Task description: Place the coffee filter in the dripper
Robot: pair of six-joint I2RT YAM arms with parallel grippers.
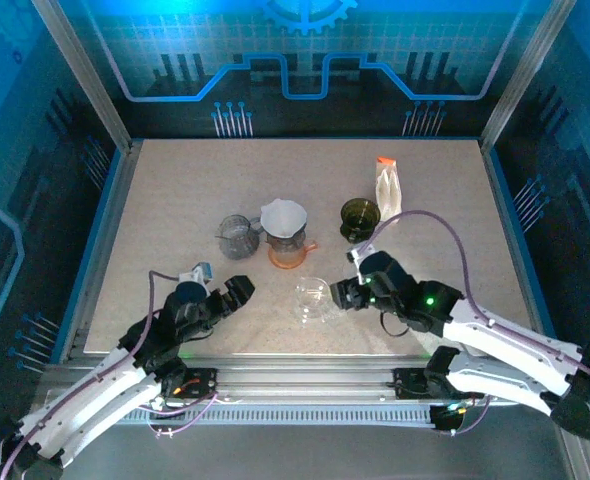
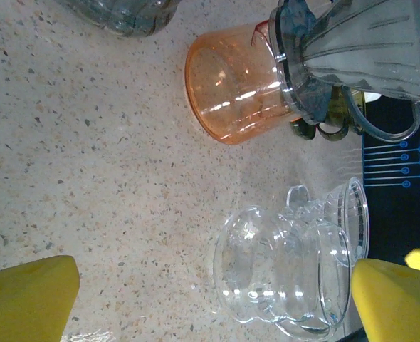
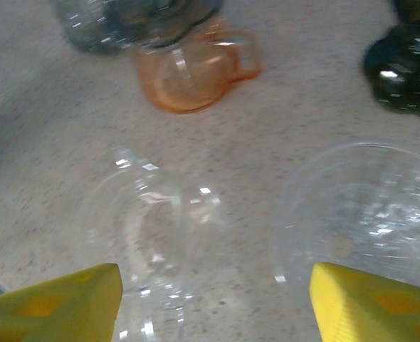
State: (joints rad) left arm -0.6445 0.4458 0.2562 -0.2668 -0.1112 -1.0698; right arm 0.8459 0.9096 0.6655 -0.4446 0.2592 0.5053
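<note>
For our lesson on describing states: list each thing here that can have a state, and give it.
Coffee filter: seated in the dripper.
Dripper: upright on the orange cup.
Clear glass jug: upright, empty, unheld.
Grey jug: upright.
Dark green cup: upright.
Filter packet: standing upright.
Left pincer: open, empty.
Right pincer: open, empty.
</note>
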